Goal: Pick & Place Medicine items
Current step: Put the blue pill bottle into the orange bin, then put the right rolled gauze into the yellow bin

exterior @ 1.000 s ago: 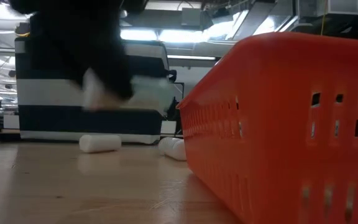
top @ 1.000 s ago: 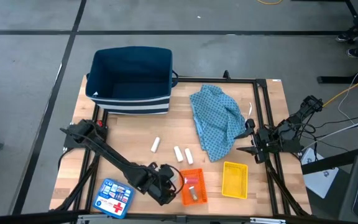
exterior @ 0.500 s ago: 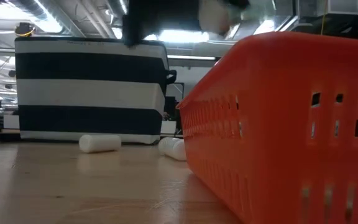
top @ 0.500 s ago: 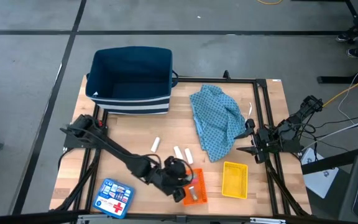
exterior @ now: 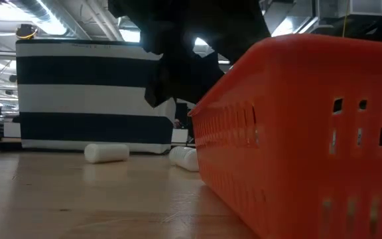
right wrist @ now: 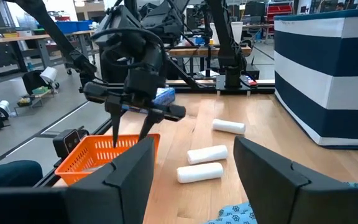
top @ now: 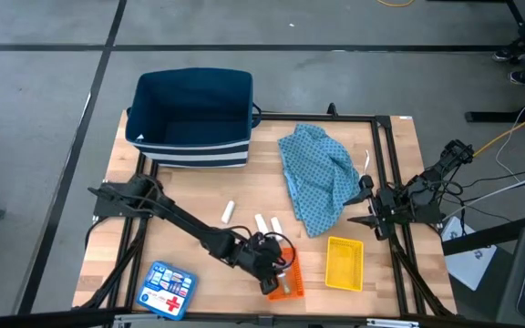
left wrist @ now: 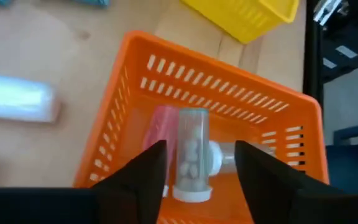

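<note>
On the wooden table, my left gripper hangs with spread, empty fingers over the orange tray, where a clear vial lies. Three white sticks wait just behind this tray; reaching for them, I could knock its rim. My right gripper, well right of the tray, is open and idle.

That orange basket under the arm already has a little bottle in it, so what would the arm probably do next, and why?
Probably lift the left gripper straight up out of the orange basket. Its fingers stand apart on either side of the clear vial, which lies on the basket floor, apparently released. Three white sticks are on the table nearby to fetch.
</note>
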`<state>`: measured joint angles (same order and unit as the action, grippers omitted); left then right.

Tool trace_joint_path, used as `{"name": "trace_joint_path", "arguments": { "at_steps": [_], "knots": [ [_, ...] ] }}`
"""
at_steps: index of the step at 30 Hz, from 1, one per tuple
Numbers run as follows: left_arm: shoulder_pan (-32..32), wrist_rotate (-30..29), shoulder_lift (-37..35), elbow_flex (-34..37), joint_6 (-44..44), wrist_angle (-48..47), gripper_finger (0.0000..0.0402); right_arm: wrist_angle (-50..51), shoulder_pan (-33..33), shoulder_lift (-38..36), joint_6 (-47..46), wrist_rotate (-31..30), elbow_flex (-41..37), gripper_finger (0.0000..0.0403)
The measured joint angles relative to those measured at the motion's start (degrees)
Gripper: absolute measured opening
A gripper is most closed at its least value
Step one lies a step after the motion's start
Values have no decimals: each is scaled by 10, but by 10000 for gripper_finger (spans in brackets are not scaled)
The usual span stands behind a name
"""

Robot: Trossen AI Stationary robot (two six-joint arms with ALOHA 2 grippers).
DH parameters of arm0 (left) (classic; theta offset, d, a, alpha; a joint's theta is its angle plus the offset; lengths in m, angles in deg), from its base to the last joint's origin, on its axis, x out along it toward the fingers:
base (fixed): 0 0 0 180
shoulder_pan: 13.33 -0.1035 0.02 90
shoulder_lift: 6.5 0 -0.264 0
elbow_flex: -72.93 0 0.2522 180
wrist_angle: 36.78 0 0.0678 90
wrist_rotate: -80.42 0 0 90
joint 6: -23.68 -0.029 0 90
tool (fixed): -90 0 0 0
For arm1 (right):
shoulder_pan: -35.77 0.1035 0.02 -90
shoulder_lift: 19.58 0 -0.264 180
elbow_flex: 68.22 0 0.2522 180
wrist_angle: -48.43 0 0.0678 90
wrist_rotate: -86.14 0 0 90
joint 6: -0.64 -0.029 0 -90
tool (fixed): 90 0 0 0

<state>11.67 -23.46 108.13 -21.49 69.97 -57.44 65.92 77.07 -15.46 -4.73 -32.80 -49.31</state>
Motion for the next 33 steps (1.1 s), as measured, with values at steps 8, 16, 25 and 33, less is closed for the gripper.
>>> {"name": "trace_joint_path", "arguments": {
  "at_steps": [8, 16, 25, 33],
  "knots": [
    [14, -147, -37, 0, -137, 14, 219, -88, -1, 9, -38, -4, 0, 220],
    [21, -181, -68, 0, -245, -10, 208, -84, -50, 129, -59, -21, 62, 220],
    [26, -213, -161, 94, -236, -92, 201, -85, -199, 370, -10, 33, 195, 220],
    [71, -271, -356, 341, -190, 36, 200, -106, -382, 546, 9, 224, 306, 220]
  ]
}}
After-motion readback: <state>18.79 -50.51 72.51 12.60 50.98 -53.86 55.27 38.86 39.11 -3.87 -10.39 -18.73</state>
